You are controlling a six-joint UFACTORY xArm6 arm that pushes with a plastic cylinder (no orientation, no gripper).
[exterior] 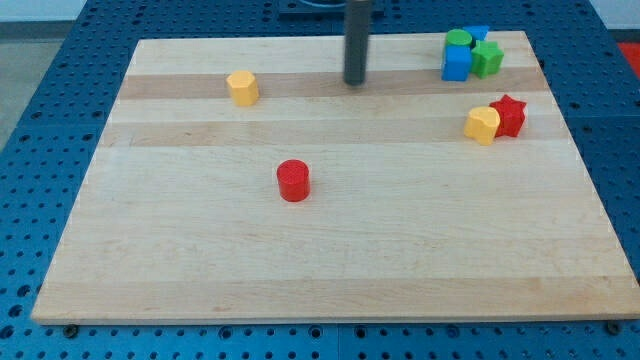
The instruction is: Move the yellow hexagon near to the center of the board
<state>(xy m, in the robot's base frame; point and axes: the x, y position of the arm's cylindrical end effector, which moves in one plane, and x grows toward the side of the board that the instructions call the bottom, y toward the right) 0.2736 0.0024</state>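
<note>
Camera view shows the wooden board with the yellow hexagon as my landmark; it stands in the upper left part of the board, well apart from the middle. Below it and a little to the view's right stands the red cylinder, close to the middle of the board. To the right of the hexagon, at almost the same height in the view, my tip rests on the board; it is a plain rod with nothing to open or close, and it touches no block. So the hexagon lies to the view's left of the tip. I judge the tip must first go around to the upper left side of the hexagon, because the push has to go down and to the right. Far right of the hexagon are the blue, green, yellow and red blocks.
</note>
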